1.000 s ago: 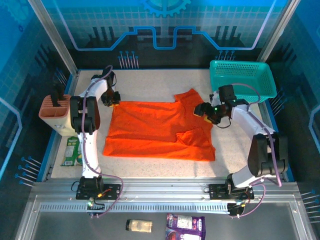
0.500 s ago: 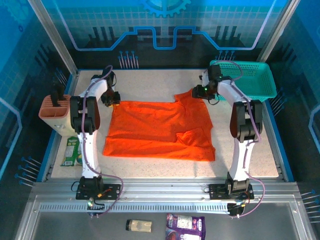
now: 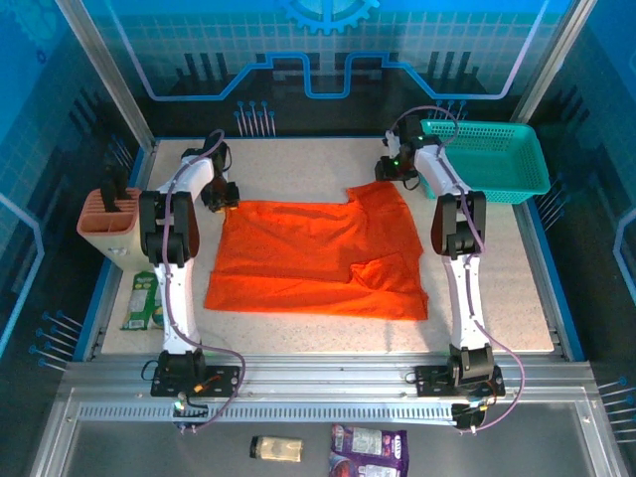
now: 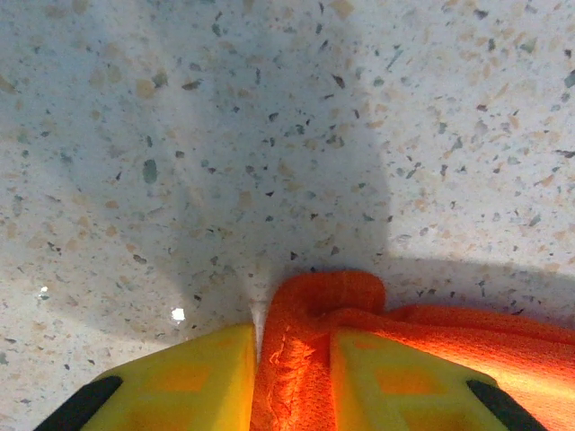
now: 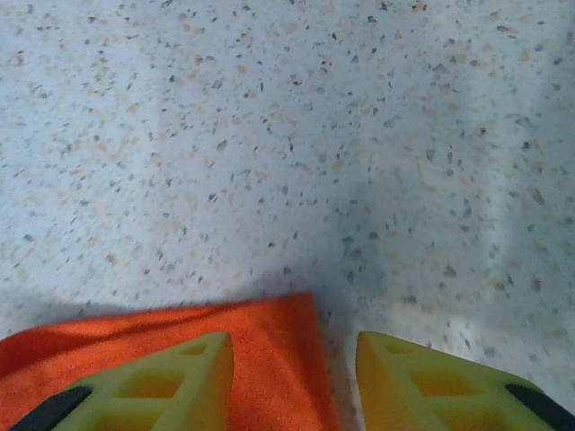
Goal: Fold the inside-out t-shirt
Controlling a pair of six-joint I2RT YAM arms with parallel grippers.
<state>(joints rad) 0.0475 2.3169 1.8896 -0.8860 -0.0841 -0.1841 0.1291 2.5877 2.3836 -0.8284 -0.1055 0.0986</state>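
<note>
Jaws of left gripper (image 4: 292, 359) stand part open around a bunched edge at far-left corner of orange t-shirt (image 3: 308, 253). Right gripper (image 5: 295, 364) hangs spread over far-right corner, nr teal basket (image 3: 497, 164). T-shirt lies mostly flat, mid-table (image 3: 298, 164).

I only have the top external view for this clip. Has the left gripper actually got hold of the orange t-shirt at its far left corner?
Observer: Not yet. The left wrist view shows the left gripper part open around a bunched fold of the t-shirt edge.
Operator: And the right one?
Observer: The right gripper is open, with nothing pinched.
Operator: Is it over cloth at all?
Observer: Partly. One finger is over the shirt's corner, the other over bare table.
</note>
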